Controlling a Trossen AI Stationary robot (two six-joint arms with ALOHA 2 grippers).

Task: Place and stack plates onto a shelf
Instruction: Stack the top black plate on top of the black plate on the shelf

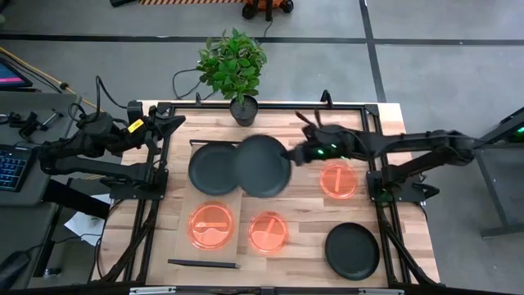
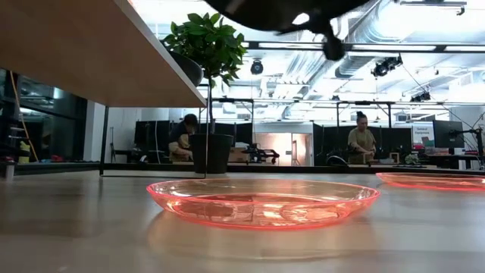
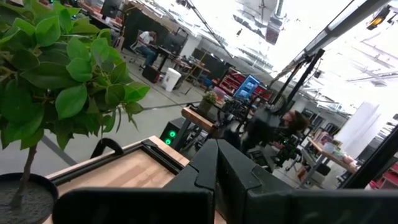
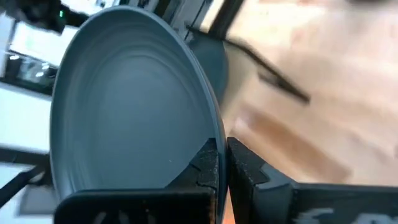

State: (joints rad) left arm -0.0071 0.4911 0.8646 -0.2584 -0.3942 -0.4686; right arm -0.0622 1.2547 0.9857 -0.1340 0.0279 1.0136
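My right gripper [image 1: 291, 154] is shut on a dark grey plate [image 1: 262, 165], which it holds in the air beside the pale wood shelf [image 1: 180, 197]. In the high view this plate overlaps a second dark plate [image 1: 211, 169] that lies flat on the shelf's far part. An orange plate [image 1: 212, 225] lies on the shelf's near part. Two more orange plates [image 1: 268, 232] [image 1: 338, 179] and a third dark plate [image 1: 352, 251] lie flat on the tabletop. My left gripper [image 1: 176, 123] waits, shut and empty, at the table's far left. My right gripper pinches the held plate's rim [image 4: 211, 134] between its two fingers [image 4: 208, 165], on the edge of the plate nearest the table's right. The fingers come roughly level from the right. The plate is clear of the table, its hollow side toward the wrist camera, and shows high in the low view [image 2: 280, 11].
A potted plant [image 1: 236, 70] stands at the table's far edge, behind the shelf. Black frame rails [image 1: 155, 172] [image 1: 385, 205] run along both sides of the table. A thin black rail [image 1: 203, 263] marks the shelf's near end. People sit at desks in the room beyond.
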